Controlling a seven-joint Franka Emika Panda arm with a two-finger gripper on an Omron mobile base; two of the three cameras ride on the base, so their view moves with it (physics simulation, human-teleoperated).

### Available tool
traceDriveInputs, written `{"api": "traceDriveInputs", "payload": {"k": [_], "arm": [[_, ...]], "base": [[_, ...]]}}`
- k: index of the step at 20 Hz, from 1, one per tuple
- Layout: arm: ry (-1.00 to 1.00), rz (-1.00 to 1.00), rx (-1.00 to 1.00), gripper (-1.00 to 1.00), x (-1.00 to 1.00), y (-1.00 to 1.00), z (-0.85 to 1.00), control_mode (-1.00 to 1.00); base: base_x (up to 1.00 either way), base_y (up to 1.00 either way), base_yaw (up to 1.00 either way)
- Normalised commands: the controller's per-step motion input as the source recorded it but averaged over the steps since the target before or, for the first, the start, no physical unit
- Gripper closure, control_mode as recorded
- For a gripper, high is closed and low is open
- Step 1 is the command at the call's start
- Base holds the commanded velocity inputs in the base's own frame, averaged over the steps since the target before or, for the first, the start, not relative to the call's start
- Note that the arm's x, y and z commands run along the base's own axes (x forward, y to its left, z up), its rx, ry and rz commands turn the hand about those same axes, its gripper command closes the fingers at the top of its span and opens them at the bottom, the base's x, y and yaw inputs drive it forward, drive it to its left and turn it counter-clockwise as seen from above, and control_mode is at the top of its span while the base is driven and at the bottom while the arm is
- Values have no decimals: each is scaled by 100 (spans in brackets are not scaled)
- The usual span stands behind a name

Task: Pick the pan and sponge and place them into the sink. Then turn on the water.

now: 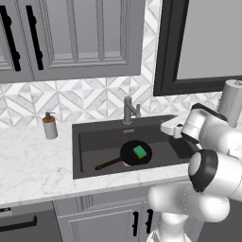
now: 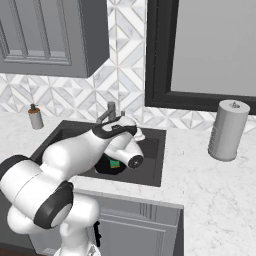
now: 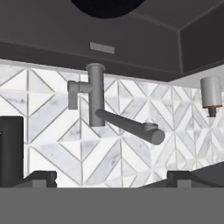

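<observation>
The black pan (image 1: 127, 156) lies flat on the floor of the dark grey sink (image 1: 94, 137), its brown handle (image 1: 108, 164) pointing left. On the pan rests the green sponge (image 1: 140, 151). In the right base view my arm hides most of the pan (image 2: 107, 167), and a corner of the sponge (image 2: 115, 163) peeks out. My gripper (image 1: 166, 126) hovers over the sink's right half, level with the grey faucet (image 1: 130, 111) and pointing at it. In the rolled hand view the gripper (image 3: 111, 177) is open and empty, and the faucet (image 3: 98, 100) stands straight ahead. No water runs from the spout.
A grey soap dispenser (image 1: 49, 125) with an orange top stands on the marble counter left of the sink. A paper towel roll (image 2: 228, 130) stands at the right. Tiled backsplash, upper cabinets and a dark window frame rise behind the faucet.
</observation>
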Motion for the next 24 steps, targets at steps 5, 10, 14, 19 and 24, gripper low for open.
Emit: {"api": "traceDriveInputs", "payload": {"k": [5, 10, 14, 19, 24], "arm": [[0, 0, 0, -100, 20, 12, 0, -100], [0, 0, 0, -100, 25, 21, 0, -100], [-1, 0, 0, -100, 25, 14, 0, -100], [-4, 0, 0, -100, 24, 8, 0, -100], [-4, 0, 0, -100, 35, 0, 0, -100]], "base": [[0, 0, 0], [0, 0, 0], [0, 0, 0], [0, 0, 0], [0, 0, 0]]}}
